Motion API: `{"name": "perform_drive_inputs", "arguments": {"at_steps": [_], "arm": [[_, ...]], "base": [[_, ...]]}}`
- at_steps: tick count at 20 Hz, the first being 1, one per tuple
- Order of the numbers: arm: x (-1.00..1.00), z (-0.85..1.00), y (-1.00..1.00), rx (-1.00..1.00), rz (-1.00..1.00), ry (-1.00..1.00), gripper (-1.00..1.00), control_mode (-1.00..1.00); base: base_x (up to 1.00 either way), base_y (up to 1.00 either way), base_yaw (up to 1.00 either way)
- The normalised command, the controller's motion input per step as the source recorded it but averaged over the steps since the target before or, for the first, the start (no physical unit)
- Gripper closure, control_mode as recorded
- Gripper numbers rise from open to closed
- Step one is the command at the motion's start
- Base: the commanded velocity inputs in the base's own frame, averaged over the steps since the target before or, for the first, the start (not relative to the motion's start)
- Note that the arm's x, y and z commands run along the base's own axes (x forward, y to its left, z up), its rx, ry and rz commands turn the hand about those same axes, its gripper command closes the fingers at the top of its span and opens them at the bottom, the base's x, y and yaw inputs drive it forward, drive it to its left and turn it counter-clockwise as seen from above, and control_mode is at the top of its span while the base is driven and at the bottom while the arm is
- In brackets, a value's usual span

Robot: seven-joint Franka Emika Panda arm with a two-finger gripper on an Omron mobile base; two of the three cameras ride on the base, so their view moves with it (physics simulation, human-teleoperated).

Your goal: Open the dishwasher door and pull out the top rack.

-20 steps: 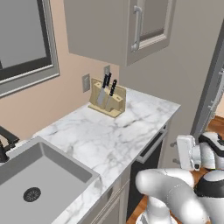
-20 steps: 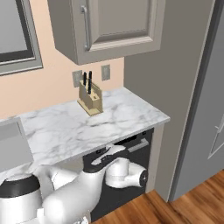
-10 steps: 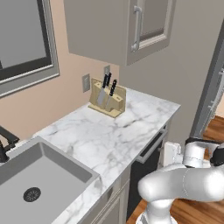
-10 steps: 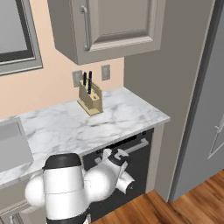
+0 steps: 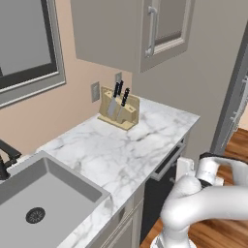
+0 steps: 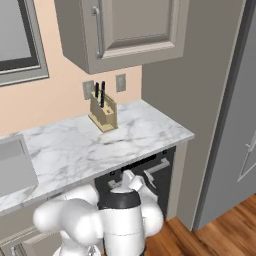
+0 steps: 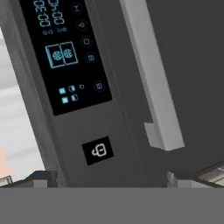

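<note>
Jaws wide, nothing held, my gripper (image 7: 107,177) faces the door (image 7: 183,52) w/ handle (image 7: 151,78) just ahead, its long axis running along the door's top edge.

The dishwasher door (image 7: 188,65) fills the frame, its grey bar handle (image 7: 151,78) slanting at upper right, a lit control panel (image 7: 65,52) at upper left.

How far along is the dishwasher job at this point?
Done: nothing yet; the dishwasher door looks closed under the counter. In hand: the open hand faces the door's control panel, beside the bar handle, not touching it. Left: opening the door, then pulling out the rack.
</note>
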Motion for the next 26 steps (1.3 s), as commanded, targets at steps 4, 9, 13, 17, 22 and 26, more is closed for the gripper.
{"name": "perform_drive_inputs", "arguments": {"at_steps": [4,9,13,17,22,26], "arm": [[0.43,-0.52,-0.16,0.00,0.02,-0.07,-1.00,-1.00],[0.47,-0.49,0.00,0.00,0.01,-0.05,-1.00,-1.00],[0.39,-0.43,0.00,0.00,0.00,0.00,-1.00,-1.00],[0.40,-0.32,0.00,0.00,0.00,0.00,-1.00,-1.00],[0.48,-0.27,0.05,0.00,0.00,0.00,-1.00,-1.00],[0.37,-0.24,0.02,0.00,0.00,0.00,1.00,-1.00]], "base": [[0.00,0.00,0.00],[0.00,0.00,0.00],[0.00,0.00,0.00],[0.00,0.00,0.00],[0.00,0.00,0.00],[0.00,0.00,0.00]]}}
